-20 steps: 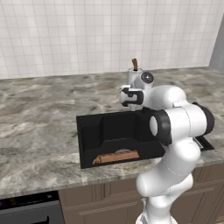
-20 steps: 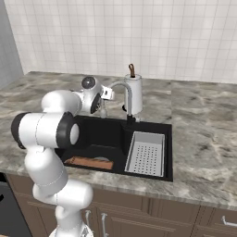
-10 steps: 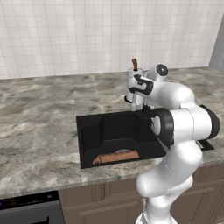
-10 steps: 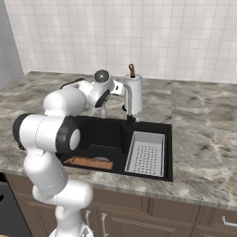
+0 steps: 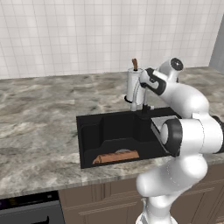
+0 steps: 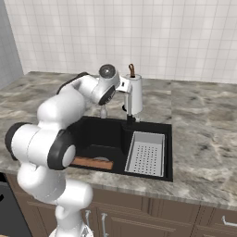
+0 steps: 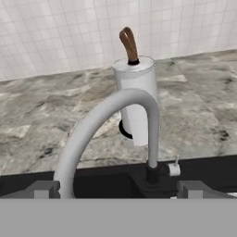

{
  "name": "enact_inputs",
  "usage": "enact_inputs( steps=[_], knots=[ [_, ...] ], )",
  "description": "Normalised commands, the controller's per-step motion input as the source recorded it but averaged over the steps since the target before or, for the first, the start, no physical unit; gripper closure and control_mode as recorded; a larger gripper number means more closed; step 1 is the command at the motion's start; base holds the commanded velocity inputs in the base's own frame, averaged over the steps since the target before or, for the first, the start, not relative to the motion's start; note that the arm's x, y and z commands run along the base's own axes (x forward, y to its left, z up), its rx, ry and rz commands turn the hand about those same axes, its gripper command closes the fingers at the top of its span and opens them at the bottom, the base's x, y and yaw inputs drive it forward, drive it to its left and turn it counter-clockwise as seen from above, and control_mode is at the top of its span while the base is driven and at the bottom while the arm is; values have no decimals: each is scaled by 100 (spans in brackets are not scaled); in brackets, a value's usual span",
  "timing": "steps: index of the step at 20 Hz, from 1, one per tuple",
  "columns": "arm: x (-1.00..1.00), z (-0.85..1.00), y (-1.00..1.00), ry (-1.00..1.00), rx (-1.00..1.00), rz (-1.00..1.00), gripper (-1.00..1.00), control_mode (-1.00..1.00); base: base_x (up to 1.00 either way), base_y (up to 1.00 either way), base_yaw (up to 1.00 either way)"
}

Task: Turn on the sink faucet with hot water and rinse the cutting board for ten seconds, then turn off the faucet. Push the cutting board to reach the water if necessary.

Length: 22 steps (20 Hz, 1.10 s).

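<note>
Claw (image 7: pixel 115 189) open, empty, near faucet (image 7: pixel 111 125), cutting board (image 5: pixel 116 157) lying in black sink (image 5: pixel 89 131), grey tray (image 6: pixel 146 153) alongside

Marbled counter (image 5: pixel 39 122) carries a recessed black sink (image 5: pixel 109 131) and a white cylinder (image 5: pixel 132 83).

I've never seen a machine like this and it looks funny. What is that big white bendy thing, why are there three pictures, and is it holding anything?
The white bendy thing is a robot arm in a pretend kitchen drawn by a computer. Two pictures come from cameras behind the arm, one on its left and one on its right. The third comes from a camera on its hand, looking forward. In the stone counter is a black sink with a grey holey tray inside. An orange-brown cutting board lies in the sink. The curved grey pipe is the faucet, with no water running. Behind it stands a white paper towel roll. The gripper has its jaws open, one on each side of the faucet, holding nothing.
</note>
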Motion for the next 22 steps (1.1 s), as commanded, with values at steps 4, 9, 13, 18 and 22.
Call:
enact_inputs(
  steps=[4, 9, 13, 18, 22],
  knots=[
    [-19, 0, -70, -5, 0, 0, -100, -100, 0, 0, 0],
    [-1, -11, -79, -10, 0, 8, -100, -100, 0, 0, 0],
    [0, -28, -66, -10, 0, 12, -100, -100, 0, 0, 0],
    [-2, -44, -52, -12, 0, 14, -100, -100, 0, 0, 0],
    [-9, -39, -41, -17, 0, 13, -100, -100, 0, 0, 0]
  ],
)
